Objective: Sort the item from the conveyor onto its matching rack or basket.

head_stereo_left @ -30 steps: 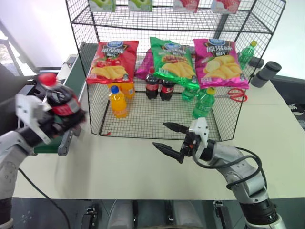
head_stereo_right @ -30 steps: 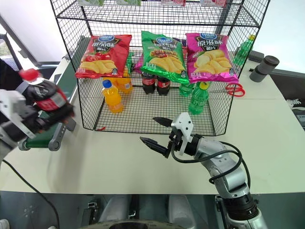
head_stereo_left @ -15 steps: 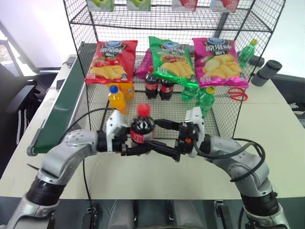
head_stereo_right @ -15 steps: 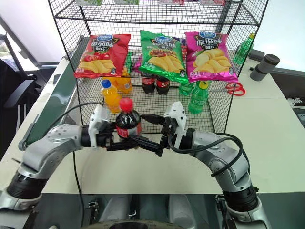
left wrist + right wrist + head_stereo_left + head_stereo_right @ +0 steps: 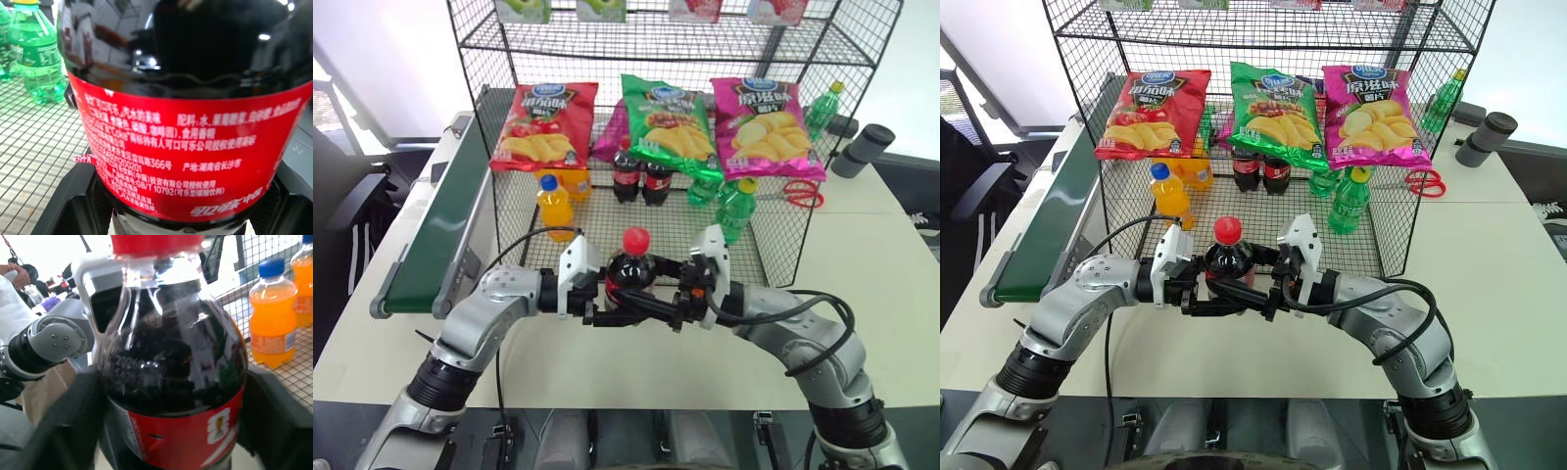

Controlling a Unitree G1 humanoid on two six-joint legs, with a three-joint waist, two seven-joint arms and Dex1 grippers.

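Since the earlier frame, the cola bottle (image 5: 632,272) was carried from the conveyor (image 5: 440,231) to just before the rack (image 5: 773,240), where it was clamped by left gripper (image 5: 604,309) and right gripper (image 5: 664,306), shelving being left.

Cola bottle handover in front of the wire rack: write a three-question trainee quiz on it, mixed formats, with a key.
1. True or false: the small plastic cola bottle with the red cap lies on the dark green conveyor belt.
2. Which grippers are shut on it? A left only; B right only; C both.
3. Fill in: on the black wire-grid rack's bottom tier, the orange-soda bottle stands to the robot's ____ of the two cola bottles.

Key: 1 false; 2 C; 3 left.
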